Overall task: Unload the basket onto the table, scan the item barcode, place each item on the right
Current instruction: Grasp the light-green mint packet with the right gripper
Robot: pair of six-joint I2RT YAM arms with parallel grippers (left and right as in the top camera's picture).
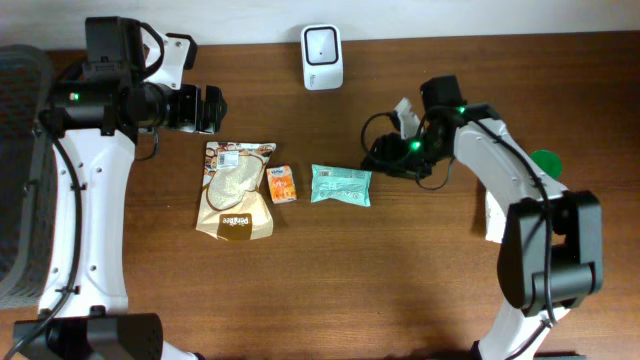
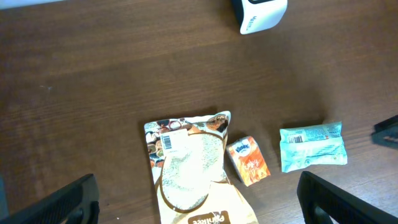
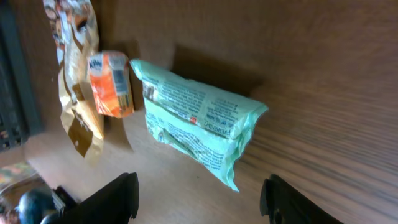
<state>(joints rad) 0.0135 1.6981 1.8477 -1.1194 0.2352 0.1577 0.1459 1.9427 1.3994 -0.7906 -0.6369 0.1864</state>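
Observation:
A teal wipes pack (image 1: 341, 185) lies flat on the table, its printed label facing up in the right wrist view (image 3: 196, 121). My right gripper (image 1: 385, 158) hovers just right of it, open, with nothing between the fingers (image 3: 202, 202). Left of the pack are a small orange pack (image 1: 282, 184) and a beige snack bag (image 1: 237, 190) with a barcode label near its top (image 2: 171, 142). My left gripper (image 1: 205, 108) hangs high above the bag's far end, wide open and empty (image 2: 199, 205). The white scanner (image 1: 322, 55) stands at the table's back edge.
A green round object (image 1: 545, 160) and a white item (image 1: 492, 215) lie beside the right arm's forearm. A small white piece (image 1: 405, 115) sits behind the right wrist. A dark plastic crate (image 1: 20, 170) stands at the far left.

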